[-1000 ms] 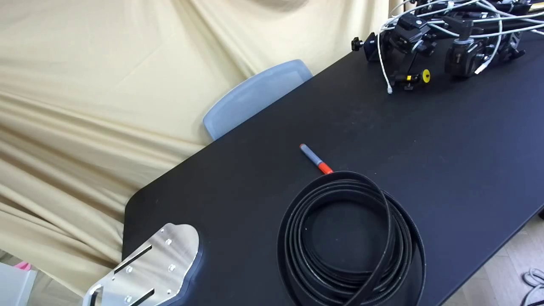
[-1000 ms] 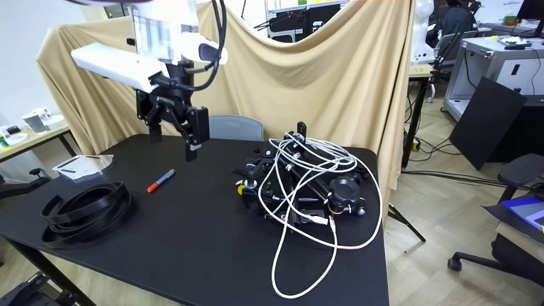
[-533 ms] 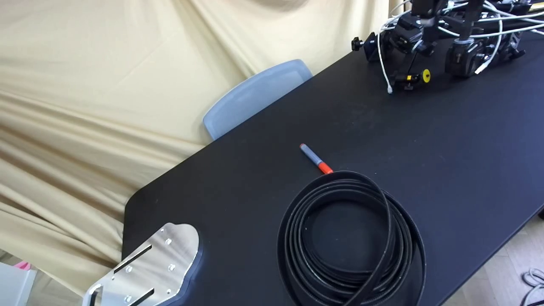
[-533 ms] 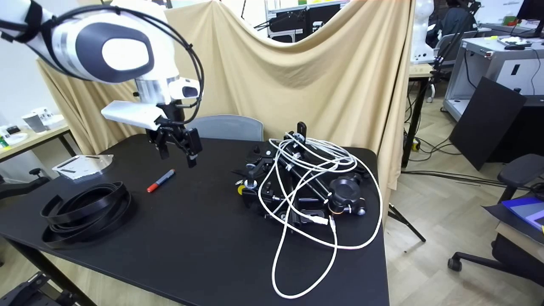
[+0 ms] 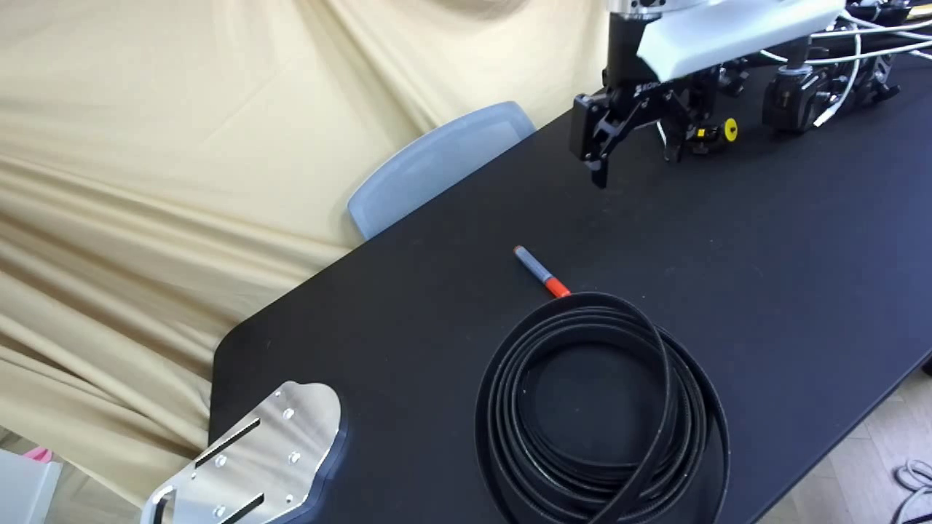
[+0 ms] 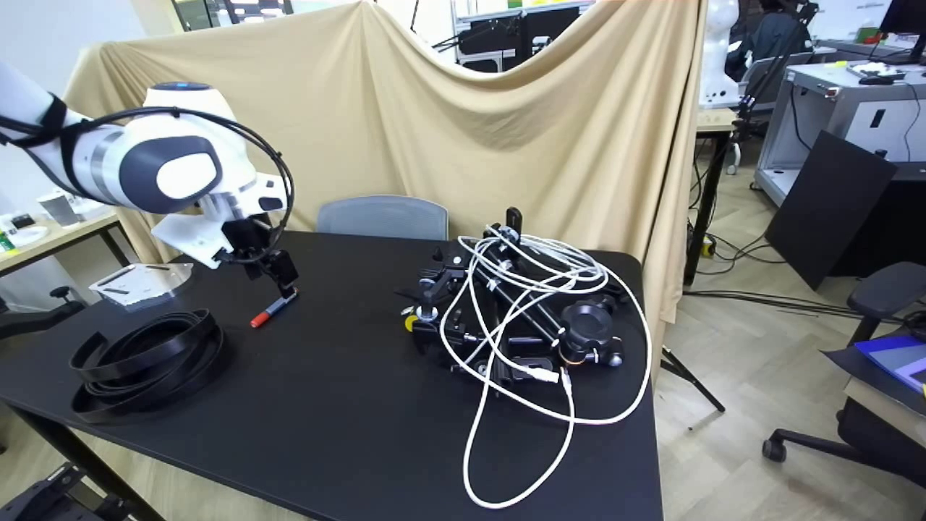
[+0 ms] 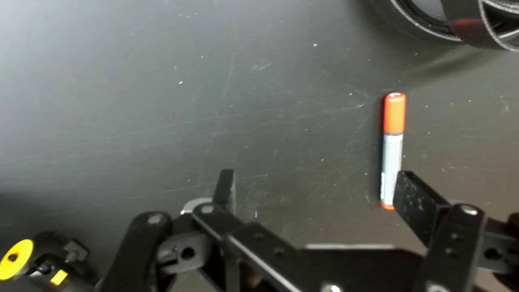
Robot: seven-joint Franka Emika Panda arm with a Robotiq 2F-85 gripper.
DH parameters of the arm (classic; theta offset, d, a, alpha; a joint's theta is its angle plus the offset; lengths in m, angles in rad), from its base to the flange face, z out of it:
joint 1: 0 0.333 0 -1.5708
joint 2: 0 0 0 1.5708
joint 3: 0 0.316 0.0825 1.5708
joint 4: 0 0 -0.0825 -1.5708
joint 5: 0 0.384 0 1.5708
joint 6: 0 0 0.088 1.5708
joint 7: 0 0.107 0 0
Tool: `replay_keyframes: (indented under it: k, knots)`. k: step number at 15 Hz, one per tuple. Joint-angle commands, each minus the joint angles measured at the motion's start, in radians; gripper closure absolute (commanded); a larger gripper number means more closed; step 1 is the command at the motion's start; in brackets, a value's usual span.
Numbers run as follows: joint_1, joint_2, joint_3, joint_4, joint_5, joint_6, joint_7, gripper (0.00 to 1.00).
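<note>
Here you are, the black two-fingered gripper (image 7: 316,188) hanging over the matte black tabletop (image 7: 121,89), jaws spread wide, nothing pinched. And there's the slim marker with a grey-blue barrel and red cap (image 7: 392,154), right of centre in the wrist view, pointing nearly straight up the frame, cap uppermost. The right-hand fingertip overlaps the barrel's lower end there, but check an exterior view: your fingertips (image 5: 599,175) show above and right of the marker, clearly apart from it.

Good angle, I'd say: the barrel lies across your closing line, so the pads should meet its flanks squarely. Centring is the weak spot; to straddle it, slide toward the right of the wrist frame and a touch upward, until the barrel sits midway. Lower level and slow, since a round barrel may roll if one pad nudges first. Mind the coil of flat black strap (image 7: 468,28), upper right, near the cap but not touching. The black clamp with a round yellow face (image 7: 21,261), lower left, sits outside your left-hand finger.
</note>
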Motion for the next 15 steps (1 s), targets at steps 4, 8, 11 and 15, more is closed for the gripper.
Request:
replay_keyframes:
  k: [4,8,11,15]
  knots:
    - [0.043,0.077,0.03,0.041,-0.007,0.018,0.06,0.0]
    - [0.037,0.079,0.028,0.041,-0.007,0.019,0.055,0.0]
    - [0.037,0.079,0.028,0.041,-0.007,0.019,0.054,0.0]
    - [0.03,0.126,0.036,0.088,-0.003,0.0,0.022,0.0]
